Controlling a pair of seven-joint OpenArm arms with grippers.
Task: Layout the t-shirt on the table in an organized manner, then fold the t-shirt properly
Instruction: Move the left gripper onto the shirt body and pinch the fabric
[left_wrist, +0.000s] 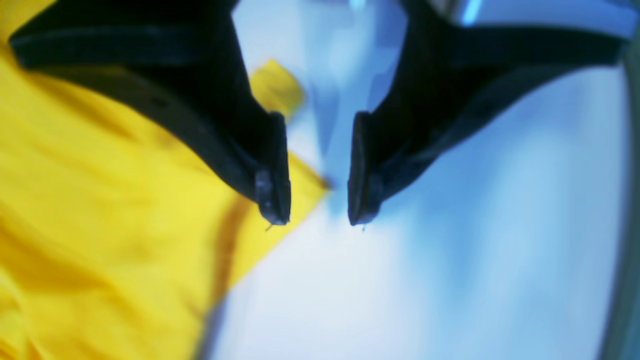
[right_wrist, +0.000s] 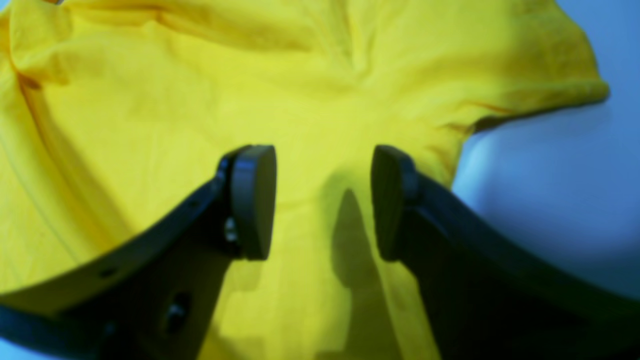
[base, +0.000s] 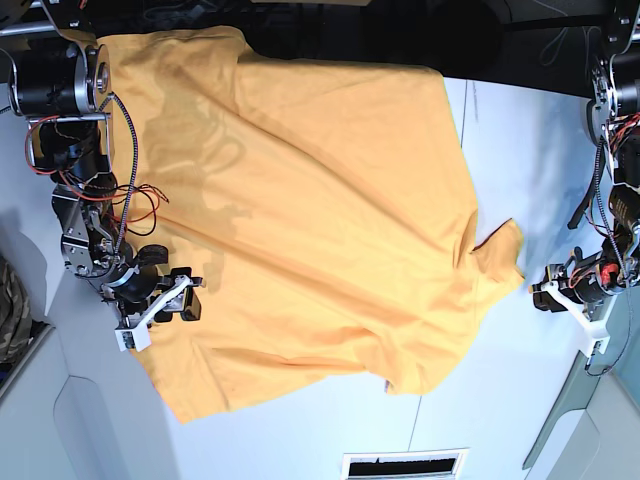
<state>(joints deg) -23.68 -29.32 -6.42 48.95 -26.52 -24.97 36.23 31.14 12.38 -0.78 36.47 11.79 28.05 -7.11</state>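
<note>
The orange-yellow t-shirt (base: 300, 210) lies spread and wrinkled across the white table (base: 500, 400). My right gripper (base: 180, 302) is open over the shirt's edge at the base view's left. In the right wrist view the gripper (right_wrist: 322, 202) hovers open and empty above the cloth (right_wrist: 200, 115), with a sleeve (right_wrist: 540, 75) beyond it. My left gripper (base: 548, 292) is open over bare table, just off a sleeve (base: 498, 252). In the left wrist view the gripper (left_wrist: 318, 216) is open and empty, with the shirt (left_wrist: 100, 225) to its left and table (left_wrist: 450, 280) below.
Camouflage fabric (base: 10, 300) lies at the far left edge. A dark seam line (base: 466, 100) runs across the table. A vent slot (base: 405, 465) sits at the near edge. The shirt's top edge reaches the table's dark far side. Cables hang by both arms.
</note>
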